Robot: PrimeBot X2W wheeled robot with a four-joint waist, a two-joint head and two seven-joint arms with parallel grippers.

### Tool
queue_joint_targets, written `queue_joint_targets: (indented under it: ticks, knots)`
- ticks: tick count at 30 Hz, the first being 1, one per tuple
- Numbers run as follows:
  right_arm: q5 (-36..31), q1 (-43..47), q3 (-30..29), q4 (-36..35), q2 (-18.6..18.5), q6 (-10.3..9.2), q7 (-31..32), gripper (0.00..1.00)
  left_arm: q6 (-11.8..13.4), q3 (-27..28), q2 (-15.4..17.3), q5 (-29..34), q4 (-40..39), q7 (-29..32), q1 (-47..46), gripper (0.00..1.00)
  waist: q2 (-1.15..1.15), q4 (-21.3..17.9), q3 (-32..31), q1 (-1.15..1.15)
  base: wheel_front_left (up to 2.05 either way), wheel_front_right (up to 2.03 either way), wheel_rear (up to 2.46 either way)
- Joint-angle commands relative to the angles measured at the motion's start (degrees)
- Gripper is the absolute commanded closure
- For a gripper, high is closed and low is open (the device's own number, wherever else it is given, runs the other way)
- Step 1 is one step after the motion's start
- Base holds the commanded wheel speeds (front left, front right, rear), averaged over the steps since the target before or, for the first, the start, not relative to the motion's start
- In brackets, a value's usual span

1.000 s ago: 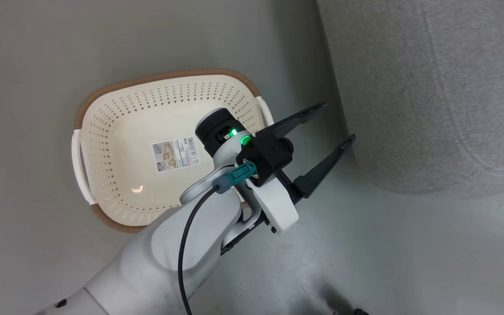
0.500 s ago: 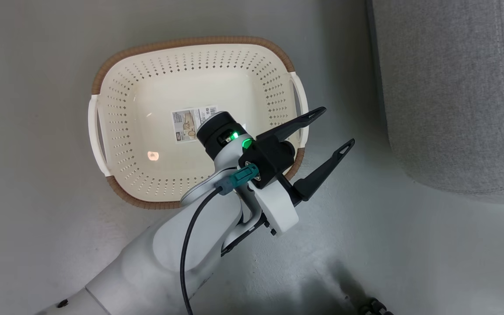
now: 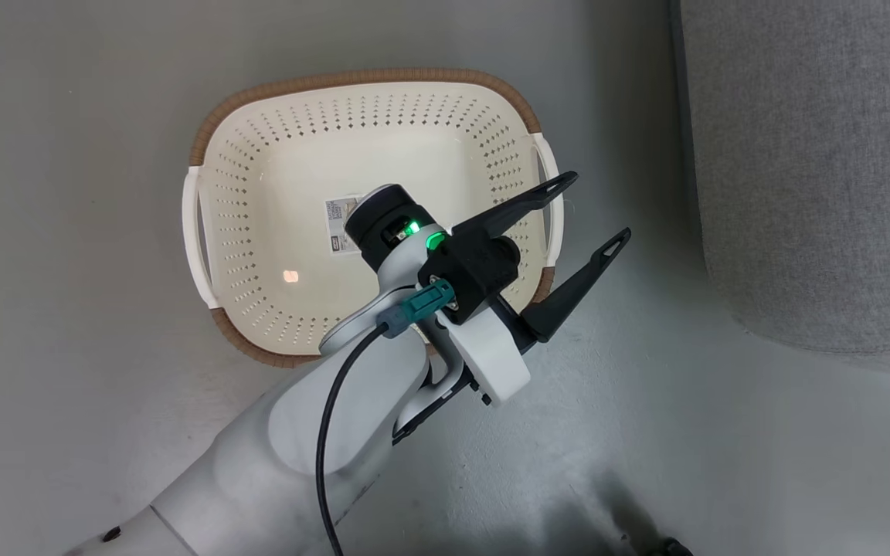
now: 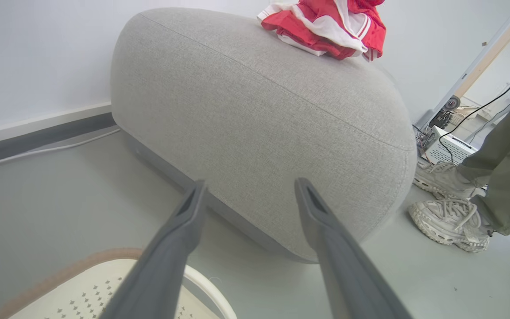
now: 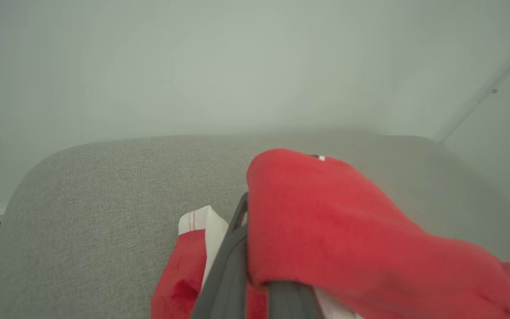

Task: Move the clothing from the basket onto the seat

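Basket (image 3: 275, 193): perforated cream plastic; camera shifted, left gripper (image 3: 596, 206) still spread. Right gripper (image 5: 250, 266) seemingly clamps red clothing (image 5: 326, 221) over woven grey seat (image 5: 104, 186).

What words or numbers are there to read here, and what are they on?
Sticker on the bottom of the basket: has print, but too small to read, and half hidden behind the left arm.
The clothing and the seat: no words or numbers that I can see.
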Motion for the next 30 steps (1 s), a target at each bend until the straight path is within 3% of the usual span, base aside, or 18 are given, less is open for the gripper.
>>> queue_joint_targets:
  ticks: [1, 2, 3, 4, 11, 19, 30]
  knots:
    - [1.43, 2.45, 1.41, -0.85, -1.2, 0.16, -0.81, 1.0, -0.41, 1.32, -0.52, 0.26, -1.99, -0.34, 0.02, 0.0, 0.0, 0.39, -0.97, 0.0, 0.0, 0.0, 0.0]
    - [2.53, 3.37, 2.44, -0.82, -1.2, 0.16, -1.01, 0.79, -0.41, 1.47, -0.59, 0.21, -2.18, -0.34, 0.11, 0.0, 0.0, 0.51, -1.46, 0.0, 0.0, 0.0, 0.0]
    - [3.75, 4.24, 3.4, -0.9, -1.09, 0.16, -1.28, 0.51, -0.41, 1.6, -0.66, 0.2, -2.37, -0.34, 0.21, 0.0, 0.0, 0.65, -2.0, 0.0, 0.0, 0.0, 0.0]
    - [4.88, 5.21, 4.47, -1.15, -0.94, 0.16, -1.56, 0.0, -0.41, 1.74, -0.71, 0.14, -2.49, -0.34, 0.36, 0.0, 0.0, 0.78, -2.58, 0.0, 0.0, 0.0, 0.0]
    - [14.53, 15.02, 13.36, -7.33, 1.04, 0.16, -3.19, 0.0, -0.41, 3.28, -0.94, 0.01, -3.52, -0.34, 1.72, 0.0, 0.0, 1.99, -7.79, 0.0, 0.0, 0.0, 0.0]
    - [24.56, 25.3, 22.37, -14.75, -0.61, 0.16, -3.5, 0.0, -0.41, 4.33, -1.05, -0.66, -4.52, -0.34, 4.55, 0.0, 0.0, 3.67, -14.37, 0.0, 0.0, 0.0, 0.0]
    - [30.55, 31.76, 28.61, -16.41, -0.71, 0.16, -3.56, 0.0, -0.41, 4.77, -1.11, -2.09, -5.07, -0.34, 8.0, 0.0, 0.0, 4.53, -21.56, 0.0, 0.0, 0.0, 0.0]
